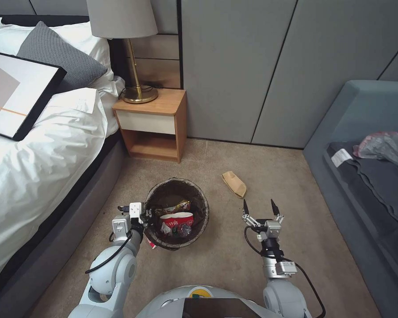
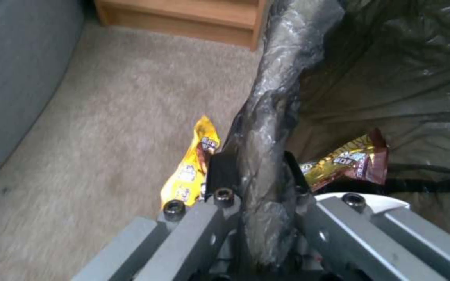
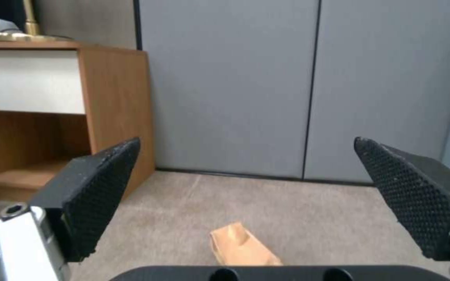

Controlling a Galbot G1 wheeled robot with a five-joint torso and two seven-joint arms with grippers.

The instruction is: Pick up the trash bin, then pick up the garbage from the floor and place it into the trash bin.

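The room is bright with soft, even light, and no strong glare shows. The white bed (image 1: 40,145) is the brightest part. Shadows are soft: a dark one sits inside the trash bin (image 1: 177,212), and a faint one under the nightstand (image 1: 152,123). In the head view the walls lean out at the edges. Both wrist views look blurry, the left one most.

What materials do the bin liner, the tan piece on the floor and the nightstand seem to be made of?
The bin liner looks like thin, glossy dark plastic film: it wrinkles and shines where the left gripper pinches the rim. The tan piece appears to be matte paper, creased and folded. The nightstand seems to be wood or wood-look laminate, showing warm grain, with a smooth white drawer front.
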